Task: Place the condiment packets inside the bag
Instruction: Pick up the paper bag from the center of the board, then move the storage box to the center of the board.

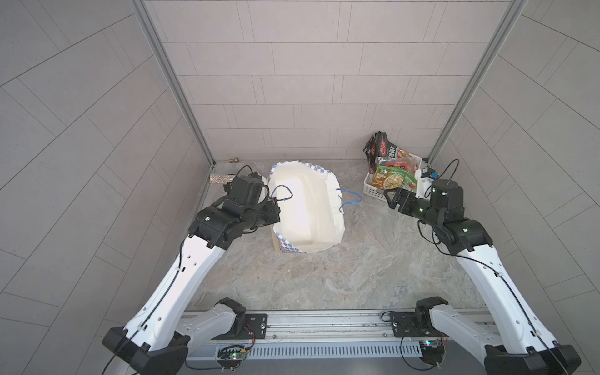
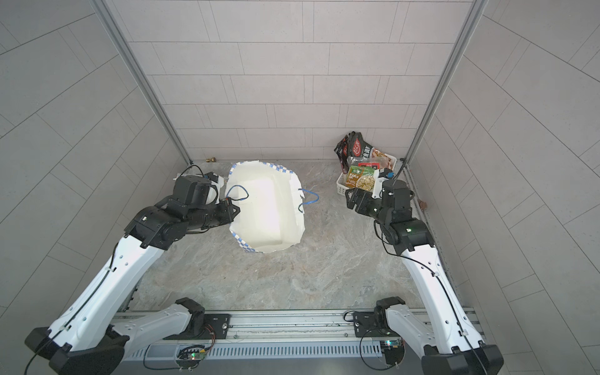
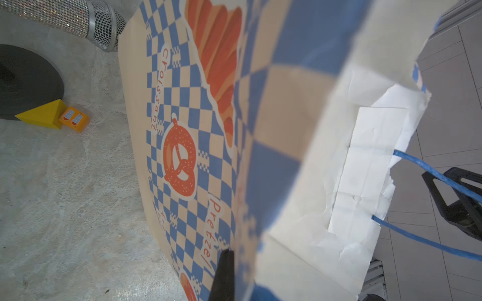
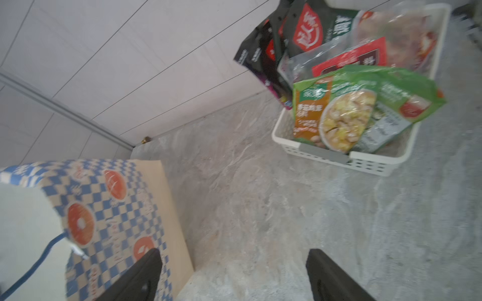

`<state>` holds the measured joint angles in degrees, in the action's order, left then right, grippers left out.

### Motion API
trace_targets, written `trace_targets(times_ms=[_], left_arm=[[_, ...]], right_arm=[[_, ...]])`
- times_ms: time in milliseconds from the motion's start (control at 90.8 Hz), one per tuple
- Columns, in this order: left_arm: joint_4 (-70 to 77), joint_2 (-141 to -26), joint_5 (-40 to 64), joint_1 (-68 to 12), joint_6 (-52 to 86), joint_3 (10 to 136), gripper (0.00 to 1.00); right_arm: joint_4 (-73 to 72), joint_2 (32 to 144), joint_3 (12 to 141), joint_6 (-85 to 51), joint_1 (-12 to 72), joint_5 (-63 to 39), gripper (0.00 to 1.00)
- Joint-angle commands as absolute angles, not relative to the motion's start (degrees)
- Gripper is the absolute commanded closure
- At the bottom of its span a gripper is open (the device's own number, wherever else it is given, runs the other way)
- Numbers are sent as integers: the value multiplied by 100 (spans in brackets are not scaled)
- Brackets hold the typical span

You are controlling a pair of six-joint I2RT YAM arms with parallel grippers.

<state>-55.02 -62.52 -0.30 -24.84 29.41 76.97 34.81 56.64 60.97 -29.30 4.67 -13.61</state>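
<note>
The bag (image 1: 305, 207) (image 2: 263, 207) stands upright with its mouth wide and only white lining showing inside. My left gripper (image 1: 276, 207) (image 2: 235, 209) is shut on the bag's left rim. In the left wrist view one black finger (image 3: 224, 271) presses the checkered outer wall (image 3: 182, 104); the other finger is hidden behind the paper. The condiment packets lie piled in a white basket (image 1: 373, 191) (image 4: 339, 161): a green-orange one (image 1: 394, 178) (image 4: 352, 112) in front, black-and-red ones (image 1: 378, 147) (image 4: 305, 34) behind. My right gripper (image 1: 391, 198) (image 4: 233, 254) hangs open and empty just in front of the basket.
A yellow wedge block (image 3: 43, 114), a small orange block (image 3: 74, 121), a black tape roll (image 3: 26, 83) and a glittery microphone (image 3: 78, 20) lie to the left of the bag. A blue cord handle (image 1: 350, 198) hangs off the bag's right side. Walls close in on three sides.
</note>
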Motion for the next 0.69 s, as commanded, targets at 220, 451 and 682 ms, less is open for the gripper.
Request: trace_targets(times_ms=[220,451,682], left_arm=[[-6230,-6090,712,-2128,2416,7739,100],[-6315,-5863,770,-2031,2326,7669,100],[-6288,-5814,882,-2014,2303,7596,100]], right_arm=[[4030,8766,7895,-1480,-13,-1632,6],[4449,10742,9567,-1090,474,-1685,7],[4850,12106,10889,-779,1114,-1094,9]])
